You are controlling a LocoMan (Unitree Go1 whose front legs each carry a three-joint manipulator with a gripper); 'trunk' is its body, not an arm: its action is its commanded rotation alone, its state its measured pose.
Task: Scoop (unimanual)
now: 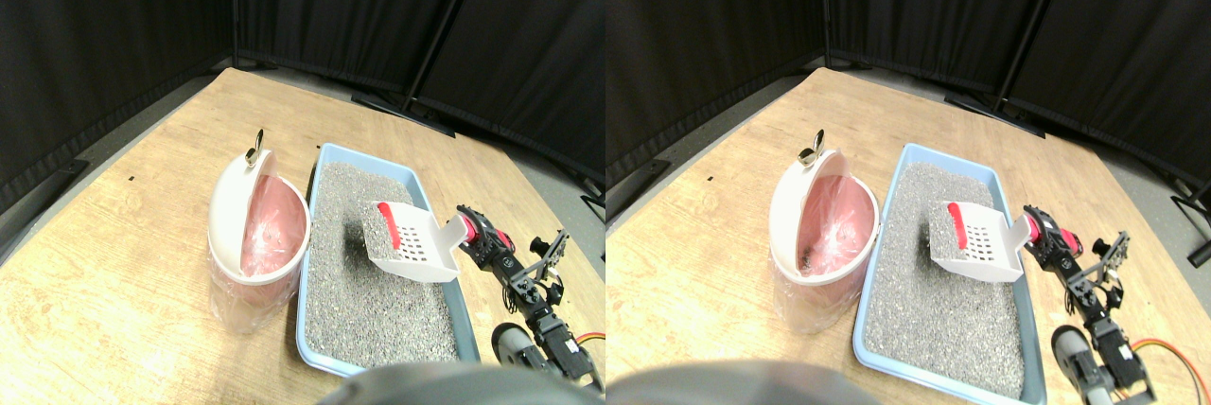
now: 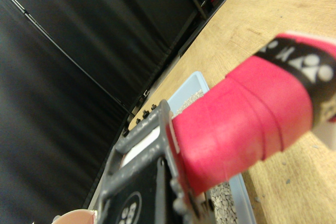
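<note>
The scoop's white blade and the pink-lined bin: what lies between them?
In the stereo pair view, between the scoop and the bin lie grey litter and the blue tray's left wall.

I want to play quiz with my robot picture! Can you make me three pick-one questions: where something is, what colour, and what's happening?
1. Where is the bin?
A. left of the tray
B. inside the tray
C. behind the curtain

2. What colour is the tray's rim?
A. green
B. light blue
C. yellow

3. The scoop is:
A. flat on the floor
B. inside the bin
C. lifted over the litter

Answers: 1 A, it stands beside the tray's left edge. 2 B, the rim shows pale blue. 3 C, it casts a shadow on the litter.
</note>
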